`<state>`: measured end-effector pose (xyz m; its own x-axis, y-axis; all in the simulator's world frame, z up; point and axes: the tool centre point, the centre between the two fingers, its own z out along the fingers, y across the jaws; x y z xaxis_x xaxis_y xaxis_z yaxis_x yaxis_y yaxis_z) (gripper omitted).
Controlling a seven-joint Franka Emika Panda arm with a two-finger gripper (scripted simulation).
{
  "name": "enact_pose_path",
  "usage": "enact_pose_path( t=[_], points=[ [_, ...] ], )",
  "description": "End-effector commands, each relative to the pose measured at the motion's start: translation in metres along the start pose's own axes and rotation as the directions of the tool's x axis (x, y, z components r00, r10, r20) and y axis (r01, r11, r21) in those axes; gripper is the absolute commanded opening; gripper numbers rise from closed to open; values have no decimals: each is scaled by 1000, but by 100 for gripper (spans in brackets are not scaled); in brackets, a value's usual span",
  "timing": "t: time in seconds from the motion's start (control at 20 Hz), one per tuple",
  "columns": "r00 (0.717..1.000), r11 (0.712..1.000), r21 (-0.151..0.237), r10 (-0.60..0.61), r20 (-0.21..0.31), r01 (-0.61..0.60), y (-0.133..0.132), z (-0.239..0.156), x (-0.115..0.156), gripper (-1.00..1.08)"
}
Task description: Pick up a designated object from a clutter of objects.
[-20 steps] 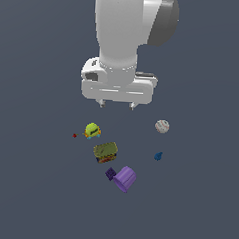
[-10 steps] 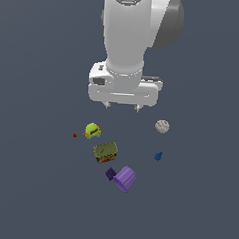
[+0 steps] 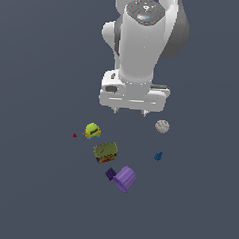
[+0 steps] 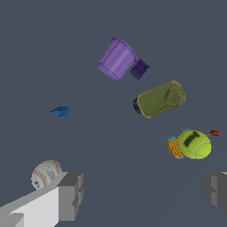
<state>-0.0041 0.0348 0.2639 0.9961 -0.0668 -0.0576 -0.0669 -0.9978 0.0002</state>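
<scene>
baseball [image 3: 162, 126] at exterior view's right, apart from the rest | toy [image 3: 92, 131] at left, dot [image 3: 74, 135] just beside | box [image 3: 105, 152] between toy and cup [image 3: 124, 179] | cube [image 3: 110, 173] touching cup

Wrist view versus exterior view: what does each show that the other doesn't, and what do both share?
Only the wrist view shows the baseball's red stitching and the olive item as a can-like shape.

Only the exterior view shows the arm and the gripper raised above the clutter, off to one side of the baseball.

Both show the baseball, green toy, olive item, purple cup, dark cube, blue piece and red dot.
</scene>
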Motion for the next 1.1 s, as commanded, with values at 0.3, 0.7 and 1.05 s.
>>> enact_pose_path(
  t=[0.3,0.7,1.05],
  points=[
    [1000,1000,-21,5,-19,-6,-61,54,-17,100],
    [999,1000,-23,4,-44,-5,-134,119,-60,100],
    [998,1000,-11,0,-55,0,-175,155,-97,100]
  ],
)
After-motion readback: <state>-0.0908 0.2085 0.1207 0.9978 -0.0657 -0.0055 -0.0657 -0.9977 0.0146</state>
